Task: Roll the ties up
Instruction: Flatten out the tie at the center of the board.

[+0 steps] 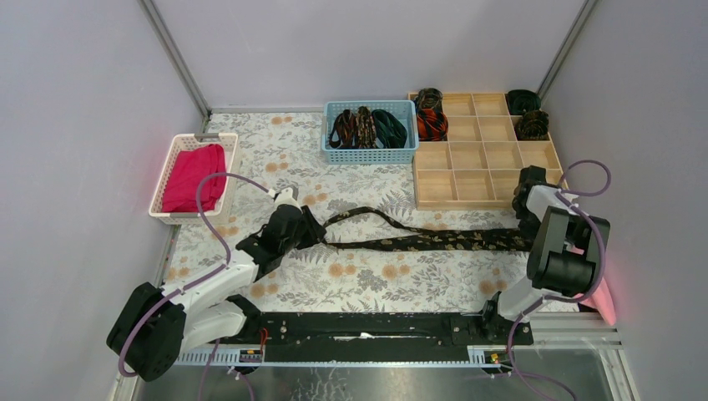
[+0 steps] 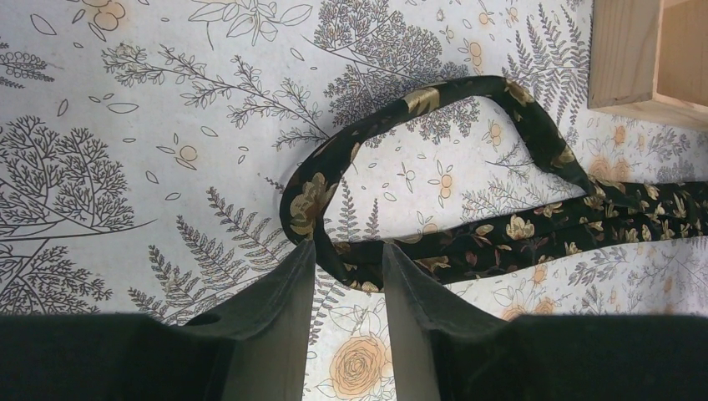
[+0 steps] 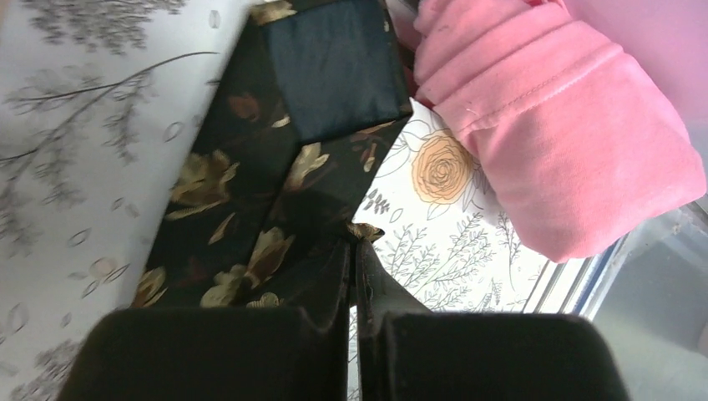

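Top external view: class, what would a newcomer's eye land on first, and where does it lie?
The black tie with gold flowers stands out, stretched across the table's middle between the left gripper and the right gripper. Next come the magenta cloth in the white basket at the left edge, and the rolled ties in the wooden grid tray at far right.

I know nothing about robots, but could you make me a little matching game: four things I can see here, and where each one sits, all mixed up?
Things:
1. black floral tie
2. magenta folded cloth
3. red-black rolled tie
4. pink towel

Places:
A. in a compartment of the wooden tray
B. by the right edge of the table, beside the tie's wide end
C. in the white basket
D. stretched out along the table's middle

Pairs: 1-D, 2-C, 3-A, 4-B.
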{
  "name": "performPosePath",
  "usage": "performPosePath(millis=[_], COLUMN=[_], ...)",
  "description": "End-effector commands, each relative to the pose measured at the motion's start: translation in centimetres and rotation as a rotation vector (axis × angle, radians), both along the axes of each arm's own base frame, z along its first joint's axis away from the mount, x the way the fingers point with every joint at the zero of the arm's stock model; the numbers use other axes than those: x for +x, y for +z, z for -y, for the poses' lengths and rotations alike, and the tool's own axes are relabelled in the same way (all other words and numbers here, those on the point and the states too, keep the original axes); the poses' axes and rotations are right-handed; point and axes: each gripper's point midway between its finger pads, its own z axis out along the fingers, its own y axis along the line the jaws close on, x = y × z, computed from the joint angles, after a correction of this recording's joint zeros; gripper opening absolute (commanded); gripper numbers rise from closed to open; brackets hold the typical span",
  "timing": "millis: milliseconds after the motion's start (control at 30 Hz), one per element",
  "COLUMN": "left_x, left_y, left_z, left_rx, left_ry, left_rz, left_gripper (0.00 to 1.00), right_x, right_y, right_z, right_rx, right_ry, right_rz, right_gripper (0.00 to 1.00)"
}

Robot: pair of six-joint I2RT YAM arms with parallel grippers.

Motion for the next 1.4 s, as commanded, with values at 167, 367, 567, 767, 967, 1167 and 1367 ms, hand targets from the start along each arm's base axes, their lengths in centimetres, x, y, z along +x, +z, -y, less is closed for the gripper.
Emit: performPosePath(millis=[167, 367, 567, 767, 967, 1167, 1367], left_x=[0.3, 0.4, 0.6, 2.1, 4.5, 4.9, 4.4], left_y=[0.0, -0.6, -1.4, -1.2, -1.0, -3.2, -4.7], left_z=[0.0, -0.1, -0.3, 0.0, 0.9, 1.1, 0.3], left_rx=[0.026, 0.044, 0.071, 0.089, 0.131, 0.214, 0.291], left_ry=[-0.016, -0.011, 0.005, 0.041, 0.064, 0.057, 0.054], left_rz=[0.022, 0.005, -0.028, -0.032, -0.024, -0.085, -0.129], left_gripper=[0.42, 0.42, 0.41, 0.4, 0.38, 0.25, 0.15], right_x=[-1.4, -1.5, 0.7, 4.0, 6.3, 6.4, 6.6], right_y=[-0.2, 0.0, 2.1, 5.8, 9.8, 11.9, 13.7], right_z=[3.0, 3.1, 2.2, -1.0, -6.0, -8.9, -10.7], right_rx=[-0.029, -0.023, 0.033, 0.133, 0.232, 0.308, 0.365], right_ry=[-0.129, -0.146, -0.098, 0.042, 0.233, 0.348, 0.413], right_rz=[-0.056, -0.048, 0.13, 0.418, 0.644, 0.714, 0.793], right_gripper=[0.02, 0.15, 0.45, 0.52, 0.55, 0.55, 0.55])
